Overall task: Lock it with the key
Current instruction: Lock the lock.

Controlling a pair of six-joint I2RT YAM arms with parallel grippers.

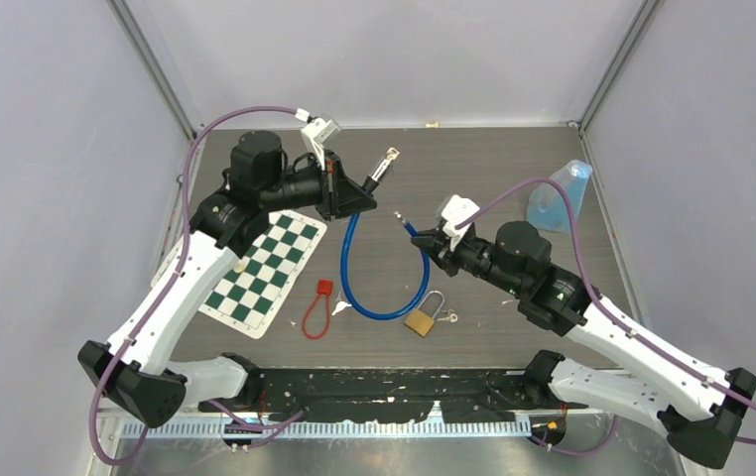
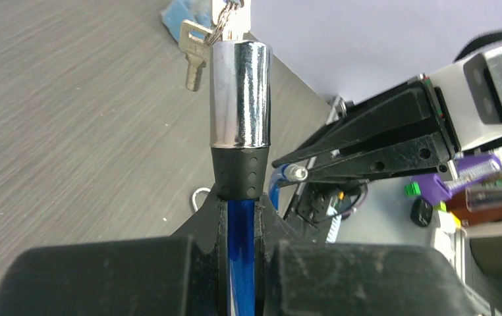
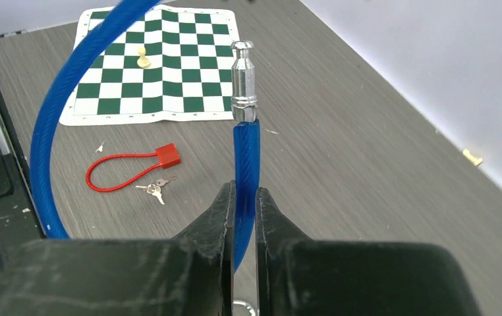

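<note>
A blue cable lock [image 1: 386, 309] hangs in a loop between my grippers. My left gripper [image 1: 347, 201] is shut on the cable [image 2: 242, 253] just below its chrome lock barrel [image 2: 240, 93], where a key [image 2: 194, 58] hangs on a ring at the top. The barrel also shows in the top view [image 1: 382, 169]. My right gripper [image 1: 424, 241] is shut on the cable's other end [image 3: 246, 164], just below the silver pin tip [image 3: 243, 80]. In the top view the pin [image 1: 401, 218] lies below and to the right of the barrel, apart from it.
A brass padlock [image 1: 421, 320] with small keys lies under the loop. A red cable lock [image 1: 316, 309] with keys lies left of it. A green chessboard mat [image 1: 267, 269] with a pawn [image 3: 143, 58] lies on the left. A blue bag [image 1: 562, 196] sits far right.
</note>
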